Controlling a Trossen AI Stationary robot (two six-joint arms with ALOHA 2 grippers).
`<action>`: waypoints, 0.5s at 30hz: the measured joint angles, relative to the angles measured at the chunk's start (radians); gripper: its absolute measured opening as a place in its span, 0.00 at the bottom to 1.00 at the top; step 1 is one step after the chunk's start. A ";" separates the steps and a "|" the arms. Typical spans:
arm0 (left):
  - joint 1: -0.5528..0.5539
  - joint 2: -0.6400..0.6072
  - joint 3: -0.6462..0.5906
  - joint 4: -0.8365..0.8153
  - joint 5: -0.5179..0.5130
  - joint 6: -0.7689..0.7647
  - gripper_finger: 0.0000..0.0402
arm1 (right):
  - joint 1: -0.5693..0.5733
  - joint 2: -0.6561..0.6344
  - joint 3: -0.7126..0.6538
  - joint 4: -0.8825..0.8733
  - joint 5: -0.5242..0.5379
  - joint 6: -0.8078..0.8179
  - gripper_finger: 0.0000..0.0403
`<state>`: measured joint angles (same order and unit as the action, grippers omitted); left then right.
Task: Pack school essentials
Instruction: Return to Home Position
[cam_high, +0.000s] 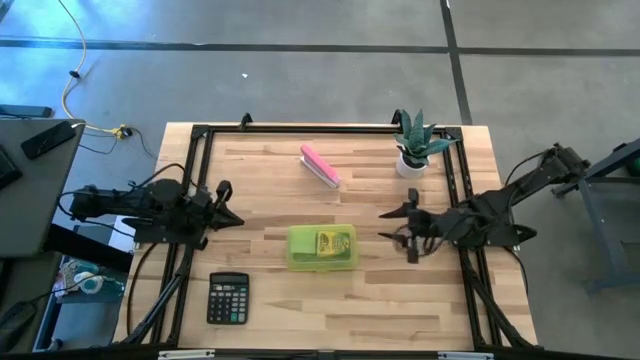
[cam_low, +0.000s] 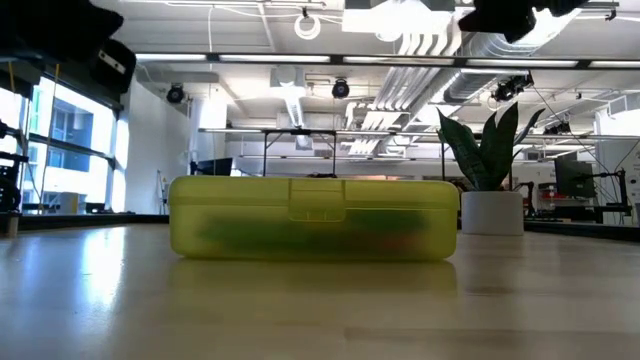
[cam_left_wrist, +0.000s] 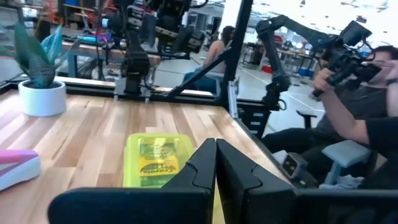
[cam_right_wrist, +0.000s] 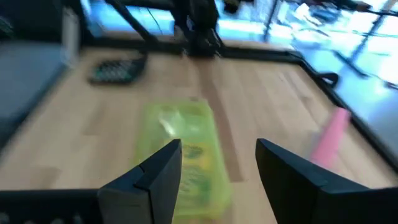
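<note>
A translucent yellow-green pencil case (cam_high: 322, 247) lies shut and flat on the middle of the table, with the crayon box showing through its lid (cam_left_wrist: 153, 158) (cam_right_wrist: 186, 157). In the low view the case (cam_low: 314, 218) sits on its base with dim green and red shapes inside. Pens, scissors and note pad are otherwise hidden. My left gripper (cam_high: 230, 215) hovers left of the case, fingers shut (cam_left_wrist: 216, 163). My right gripper (cam_high: 396, 224) hovers right of the case, fingers open (cam_right_wrist: 219, 163), pointing toward it.
A pink oblong block (cam_high: 320, 166) lies toward the far edge, a potted plant (cam_high: 415, 145) stands at the far right, and a black calculator (cam_high: 228, 298) lies near the left front. A black frame (cam_high: 200, 135) rims the table. A person sits beyond the right side (cam_left_wrist: 367, 106).
</note>
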<state>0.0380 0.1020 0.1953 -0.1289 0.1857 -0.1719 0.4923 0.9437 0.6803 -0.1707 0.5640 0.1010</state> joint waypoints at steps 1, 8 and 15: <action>0.000 -0.003 -0.021 0.022 -0.010 0.000 0.00 | -0.004 -0.035 -0.043 0.053 -0.025 0.000 0.49; 0.000 -0.006 -0.124 0.128 -0.046 0.000 0.00 | -0.002 -0.266 -0.298 0.321 -0.215 -0.069 0.49; 0.000 -0.005 -0.175 0.148 -0.045 0.007 0.00 | -0.004 -0.494 -0.418 0.332 -0.210 -0.108 0.49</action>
<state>0.0380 0.0967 0.0207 0.0189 0.1407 -0.1647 0.4887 0.4493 0.2627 0.1614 0.3538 -0.0068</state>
